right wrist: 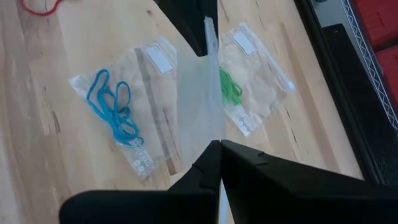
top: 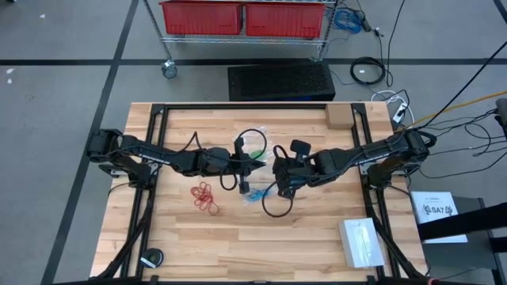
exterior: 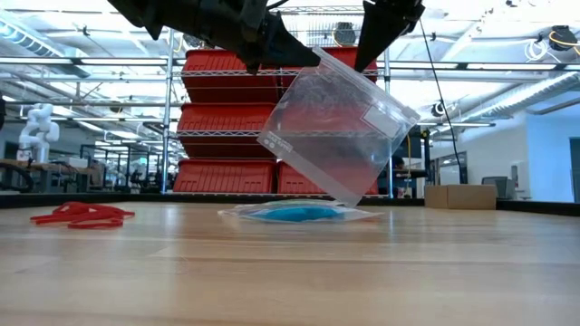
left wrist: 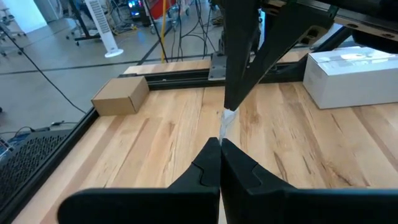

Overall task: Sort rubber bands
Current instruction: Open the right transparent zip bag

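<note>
Above table centre: both grippers, left (exterior: 258, 56) and right (exterior: 367, 56), pinch one clear empty bag (exterior: 335, 136) by its top corners.
Red rubber bands (top: 204, 195): loose on the wood, near you.
Blue rubber bands (right wrist: 114, 109), green rubber bands (right wrist: 229, 85): already bagged.
Handling: light, floppy, tangle-prone; you'd best pinch the cluster's middle.

Both arms are reaching in from opposite sides and meeting over the middle of the table, raised above its surface. The left gripper (top: 255, 165) is pointing toward the right arm with fingers (left wrist: 205, 163) pressed together. The right gripper (top: 277, 170) is facing it, fingers (right wrist: 208, 163) likewise closed.
</note>
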Tool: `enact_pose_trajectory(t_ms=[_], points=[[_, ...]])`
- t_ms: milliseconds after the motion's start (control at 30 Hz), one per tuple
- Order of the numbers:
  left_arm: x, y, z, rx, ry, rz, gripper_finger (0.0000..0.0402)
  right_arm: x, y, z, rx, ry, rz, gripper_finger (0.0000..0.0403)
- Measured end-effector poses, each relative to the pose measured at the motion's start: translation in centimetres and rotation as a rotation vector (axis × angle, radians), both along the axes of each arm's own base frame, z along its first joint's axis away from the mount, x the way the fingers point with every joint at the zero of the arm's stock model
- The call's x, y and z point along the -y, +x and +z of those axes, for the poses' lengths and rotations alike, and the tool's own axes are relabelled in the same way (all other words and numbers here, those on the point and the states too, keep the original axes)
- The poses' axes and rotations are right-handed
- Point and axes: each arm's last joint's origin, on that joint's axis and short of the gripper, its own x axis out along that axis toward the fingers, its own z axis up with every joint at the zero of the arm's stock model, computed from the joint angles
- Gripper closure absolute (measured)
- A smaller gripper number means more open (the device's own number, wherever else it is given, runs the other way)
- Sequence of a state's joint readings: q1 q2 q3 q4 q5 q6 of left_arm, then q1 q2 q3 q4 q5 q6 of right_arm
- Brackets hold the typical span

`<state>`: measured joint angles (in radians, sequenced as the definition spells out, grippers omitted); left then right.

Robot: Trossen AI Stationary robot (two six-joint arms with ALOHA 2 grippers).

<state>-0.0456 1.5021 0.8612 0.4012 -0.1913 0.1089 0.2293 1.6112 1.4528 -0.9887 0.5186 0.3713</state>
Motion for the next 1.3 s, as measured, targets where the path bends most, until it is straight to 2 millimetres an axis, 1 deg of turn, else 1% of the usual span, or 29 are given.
enact_pose_trajectory(t_ms=[167,400,633,833,900,1033,1100,1167,1300], points=[[0.0,0.0,0.0,0.0,0.0,0.0,0.0401,0.1,0.2,0.0,0.005,-0.007,0.014,0.0403],[0.0,0.0,0.0,0.0,0.0,0.0,0.0401,0.3,0.6,-0.6,-0.025,-0.017,0.021,0.0403],[0.0,0.0,0.0,-0.001,0.0,0.0,0.0401,-0.3,1.3,-0.9,0.011,0.015,0.035,0.0403],[0.0,0.0,-0.1,-0.01,0.0,-0.001,0.0401,-0.9,1.3,-0.9,0.056,0.03,-0.004,0.0403],[0.0,0.0,-0.1,-0.009,-0.005,0.001,0.0401,-0.9,1.4,-1.6,0.084,0.029,-0.017,0.0403],[0.1,0.0,-0.1,-0.008,-0.024,0.002,0.0401,-0.6,1.2,-4.1,0.07,-0.004,-0.051,0.0403],[0.3,-0.1,-0.2,-0.013,-0.037,0.0,0.0401,-0.5,1.1,-4.8,0.098,-0.037,-0.086,0.0403],[0.4,-0.1,-0.2,-0.011,-0.052,0.0,0.0401,-0.4,0.7,-5.3,0.121,-0.09,-0.118,0.0403],[0.7,-0.1,-0.2,-0.008,-0.073,-0.004,0.0401,-0.3,-0.1,-5.4,0.227,-0.14,-0.126,0.0403]])
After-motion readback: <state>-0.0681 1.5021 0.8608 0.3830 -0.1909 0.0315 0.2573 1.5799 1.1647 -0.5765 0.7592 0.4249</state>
